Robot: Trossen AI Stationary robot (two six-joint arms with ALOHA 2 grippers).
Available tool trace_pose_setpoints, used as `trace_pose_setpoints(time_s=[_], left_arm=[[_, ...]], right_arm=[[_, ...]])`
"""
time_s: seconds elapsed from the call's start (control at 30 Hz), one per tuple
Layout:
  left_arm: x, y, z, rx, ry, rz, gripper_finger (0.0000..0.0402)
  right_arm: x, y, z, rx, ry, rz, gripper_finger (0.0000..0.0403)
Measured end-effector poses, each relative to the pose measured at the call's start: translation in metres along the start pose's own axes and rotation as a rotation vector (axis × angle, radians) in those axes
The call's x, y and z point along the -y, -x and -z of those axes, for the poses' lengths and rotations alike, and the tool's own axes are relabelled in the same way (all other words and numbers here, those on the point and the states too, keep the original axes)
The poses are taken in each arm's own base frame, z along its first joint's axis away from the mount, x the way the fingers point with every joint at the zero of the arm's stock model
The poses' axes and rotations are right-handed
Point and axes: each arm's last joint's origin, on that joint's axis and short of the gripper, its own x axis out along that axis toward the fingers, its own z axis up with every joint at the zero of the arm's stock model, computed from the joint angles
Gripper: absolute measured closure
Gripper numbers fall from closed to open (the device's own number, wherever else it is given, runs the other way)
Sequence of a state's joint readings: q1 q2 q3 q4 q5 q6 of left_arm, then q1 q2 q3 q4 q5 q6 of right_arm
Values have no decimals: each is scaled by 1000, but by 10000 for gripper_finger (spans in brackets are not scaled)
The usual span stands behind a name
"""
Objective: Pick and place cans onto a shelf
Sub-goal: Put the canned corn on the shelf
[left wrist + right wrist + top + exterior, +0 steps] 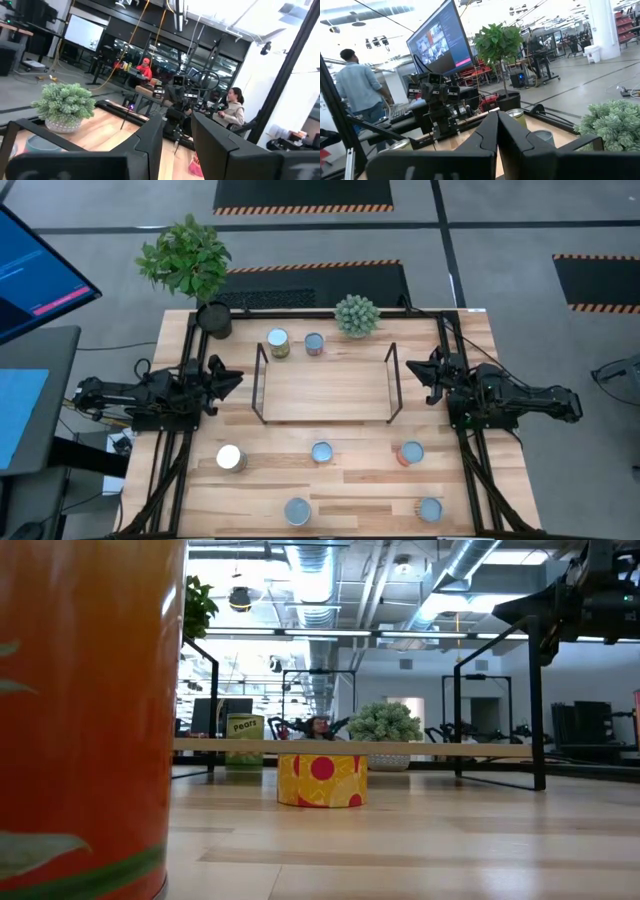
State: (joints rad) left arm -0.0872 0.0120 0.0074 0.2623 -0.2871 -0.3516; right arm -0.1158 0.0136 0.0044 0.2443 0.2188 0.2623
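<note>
Nothing is placed yet: the shelf [325, 385] stands bare, all seven cans [321, 451] sit on the worktop [470, 340]. The left hand [228, 380] is slightly parted and empty, the right hand [412, 370] closed and empty, each beside a shelf end.

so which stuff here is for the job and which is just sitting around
For the job:
cans, seven on the table
shelf, nothing on it yet
left claw
right claw

Just lying about:
tall plant in black pot
small plant
monitor

overhead down, low level, wrists facing inward
</note>
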Motion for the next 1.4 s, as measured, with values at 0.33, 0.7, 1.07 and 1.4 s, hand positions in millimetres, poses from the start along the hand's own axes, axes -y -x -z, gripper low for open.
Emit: trace_pose_setpoints(time_s=[0.33,0.7,1.07,1.4], left_arm=[[5,1,-20,112,47,-29,308],[7,1,-31,149,-13,-77,308],[18,3,-63,226,-79,-85,308],[25,-13,-77,123,-204,-233,308]], right_arm=[[0,0,0,4,-1,-1,369],[0,0,0,3,-1,-1,369],[1,0,0,9,0,21,369],[0,0,-6,66,-13,25,369]])
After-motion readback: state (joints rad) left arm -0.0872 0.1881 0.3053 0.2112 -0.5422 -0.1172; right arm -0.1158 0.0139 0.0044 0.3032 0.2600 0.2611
